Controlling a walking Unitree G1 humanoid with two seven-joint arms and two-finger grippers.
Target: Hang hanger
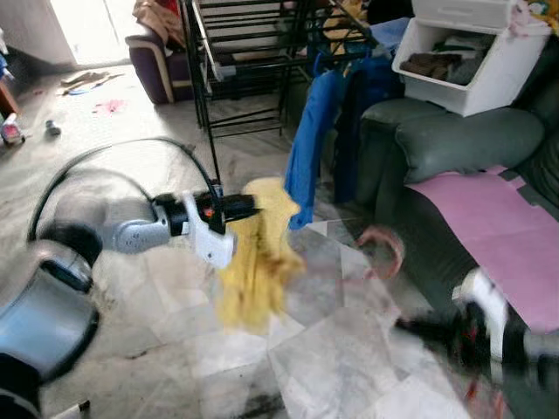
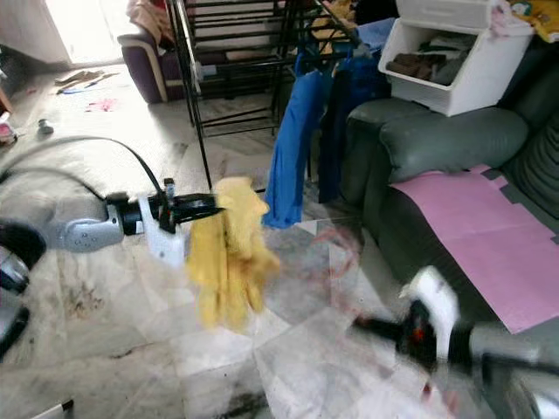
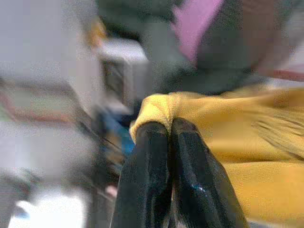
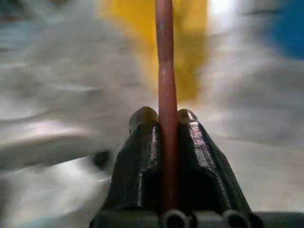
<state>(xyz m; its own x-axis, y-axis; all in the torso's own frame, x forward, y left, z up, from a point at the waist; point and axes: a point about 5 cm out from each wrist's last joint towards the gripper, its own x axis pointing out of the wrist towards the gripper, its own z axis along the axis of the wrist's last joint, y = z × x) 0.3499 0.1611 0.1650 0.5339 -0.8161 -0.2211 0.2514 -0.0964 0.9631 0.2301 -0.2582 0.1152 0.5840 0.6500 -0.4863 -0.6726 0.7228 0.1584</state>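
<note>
My left gripper [image 1: 249, 207] is shut on the top edge of a yellow cloth [image 1: 259, 257], which hangs limp over the marble floor; in the left wrist view the fingers [image 3: 168, 156] pinch a fold of the yellow cloth [image 3: 228, 142]. A red hanger [image 1: 384, 249], blurred by motion, is held out at the right. My right gripper [image 4: 164, 118] is shut on the red hanger's bar [image 4: 165, 71], and the right arm [image 1: 476, 327] reaches in from the lower right. The yellow cloth [image 4: 152, 42] lies beyond the bar.
A black drying rack [image 1: 253, 61] stands behind, with blue garments [image 1: 314, 140] hanging on it. A dark green sofa [image 1: 454, 148] with a pink mat [image 1: 498, 227] is at the right, and a white bin [image 1: 476, 52] sits on top of it. Clutter lies on the far floor.
</note>
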